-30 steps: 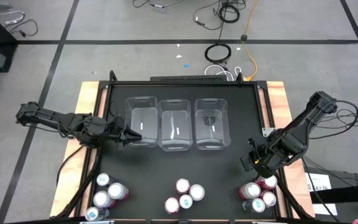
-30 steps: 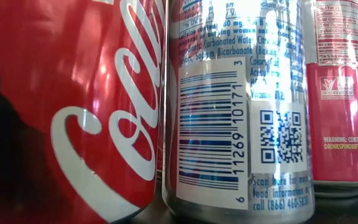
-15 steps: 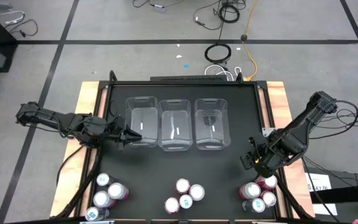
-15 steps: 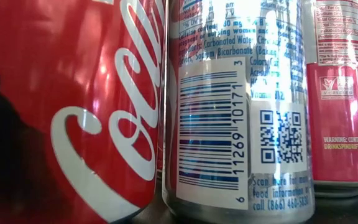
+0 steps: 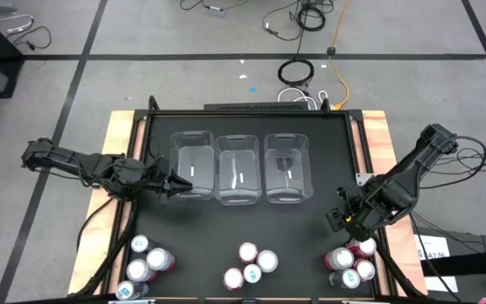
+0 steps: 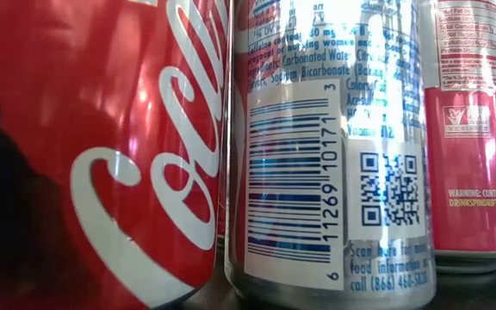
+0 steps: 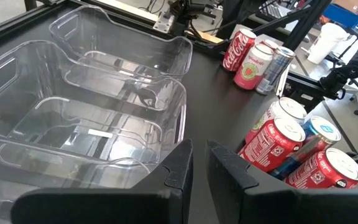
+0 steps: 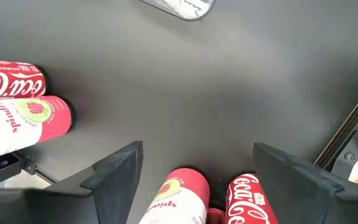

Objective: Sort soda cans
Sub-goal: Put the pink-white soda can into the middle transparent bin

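Soda cans stand upright on the black table near its front edge in three clusters: left (image 5: 146, 257), middle (image 5: 250, 263) and right (image 5: 351, 262). Their bodies are red, pink-and-white or blue. My right gripper (image 5: 337, 221) points steeply down just behind the right cluster. It is open (image 8: 197, 168), behind a pink-and-white can (image 8: 173, 202) and a red cola can (image 8: 248, 200), touching neither. My left gripper (image 5: 175, 184) is slightly open with nothing in it, beside the left bin (image 5: 192, 167).
Three clear plastic bins (image 5: 239, 169) stand side by side in the middle of the table, each with nothing in it (image 7: 104, 112). The low view is filled by a red cola can (image 6: 93, 155), a barcoded can (image 6: 330, 146) and a pink can (image 6: 472, 129). Bare black tabletop lies between bins and cans.
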